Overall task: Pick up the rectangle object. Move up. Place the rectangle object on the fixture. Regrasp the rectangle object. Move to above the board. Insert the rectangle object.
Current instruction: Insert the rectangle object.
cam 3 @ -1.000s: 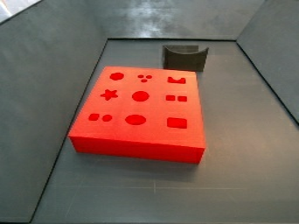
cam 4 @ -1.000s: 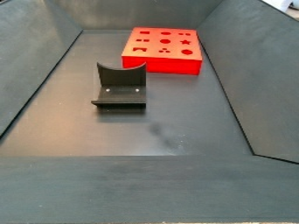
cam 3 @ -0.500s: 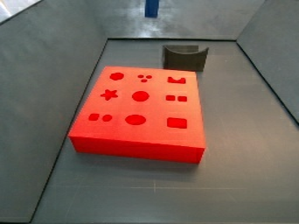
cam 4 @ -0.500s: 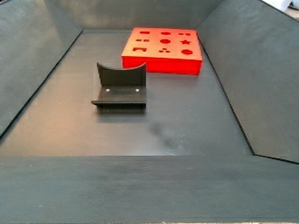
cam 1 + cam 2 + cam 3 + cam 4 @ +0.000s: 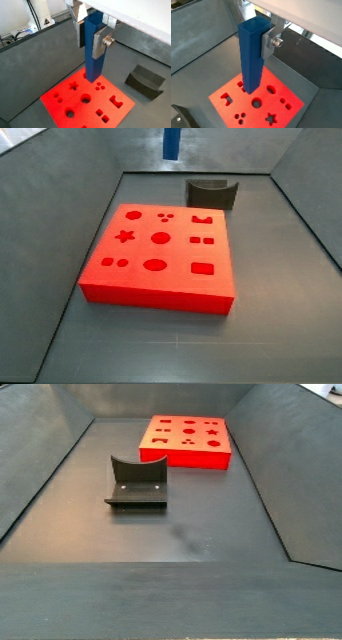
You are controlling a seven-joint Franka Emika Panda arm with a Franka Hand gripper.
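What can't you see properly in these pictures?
- The hand: both wrist views show it holding the blue block, but the block hides most of one finger.
- In a side view, only the block's lower end shows; the top edge cuts off the rest and the whole hand.
- The other side view shows the red board and the fixture, but no block or hand.
- Which hole it is aimed at: cannot tell.

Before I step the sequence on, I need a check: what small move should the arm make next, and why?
Probably a slow descent. The pincer holds the rectangle object upright, high above the board, its lower end clear of the cut-outs. The fixture stands empty, so insertion looks next, after checking alignment.
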